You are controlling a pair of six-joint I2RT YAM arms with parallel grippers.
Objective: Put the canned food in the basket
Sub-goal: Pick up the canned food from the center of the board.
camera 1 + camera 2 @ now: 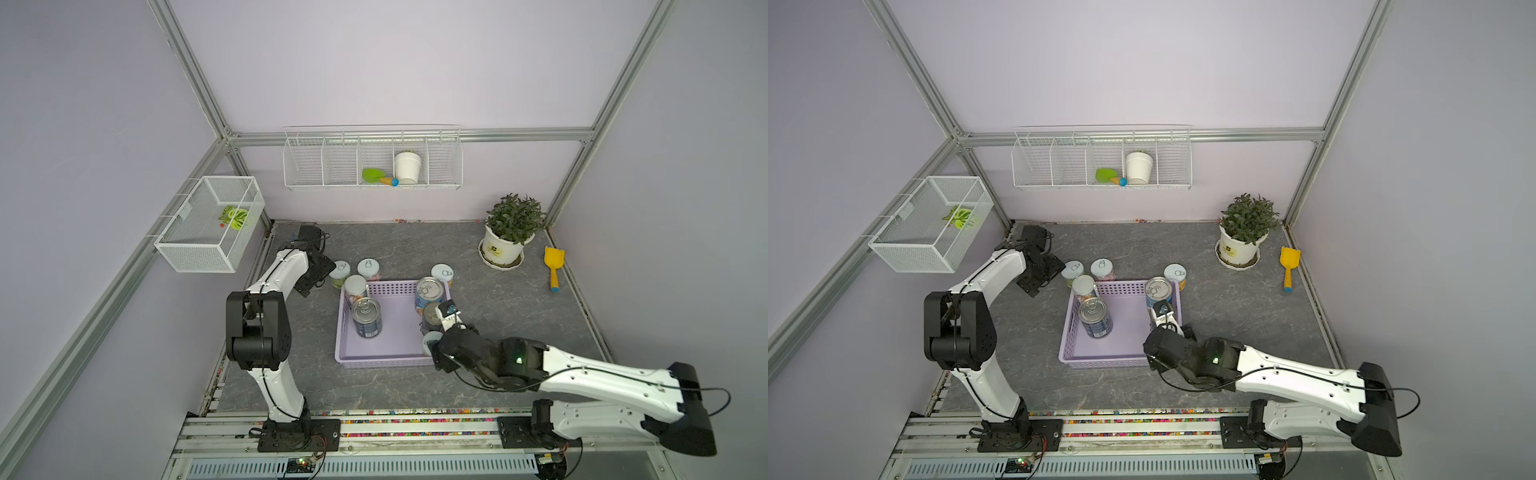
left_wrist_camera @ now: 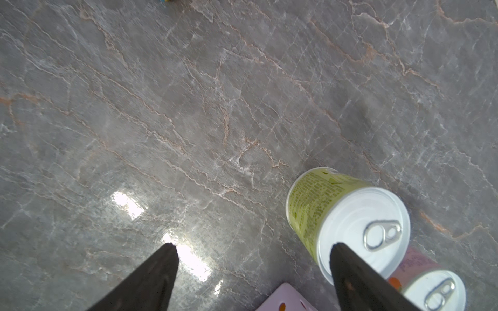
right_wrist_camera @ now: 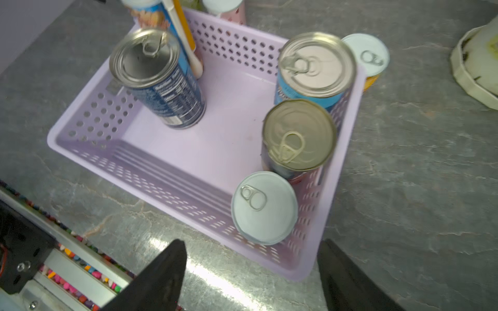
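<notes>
Since the left hand (image 2: 253, 245) hangs spread w/ nothing btwn its fingers (image 2: 151, 277), the next pick prob. falls to it. The green can (image 2: 336, 215) stands upright just beside one finger, outside the gap, not yet straddled. In a top view the basket (image 1: 386, 362) lies on that can's other side from the hand, i.e. the can sits btwn hand and basket. Its long axis is vertical, pull-tab up, so a side grip round the wall would need the hand shifted sideways over the can before closing. The pink can (image 1: 368, 268) stands just past the green one on the bench (image 1: 498, 324), near the basket's far wall. That looks like the left arm's 2nd reach.

The right hand (image 3: 252, 242) is likewise spread & empty, hovering at the basket's near right corner. Straight ahead of it, inside, the pale-lid can (image 3: 265, 207) fills that corner. The gold-top can (image 3: 299, 137) and then the blue-label can (image 3: 316, 64) follow along the right wall. The dark can (image 3: 161, 80) stands nearer the left wall, and the far-corner can (image 1: 355, 286) appears to be inside at far left, though its base is partly hidden. The yellow can (image 1: 441, 274) stands upright on the bench just outside the far right corner, the whole basket length from the right hand. That arm is nearer to it than the left. Approx. 5 of 8 are in, w/ 3 to go.
</notes>
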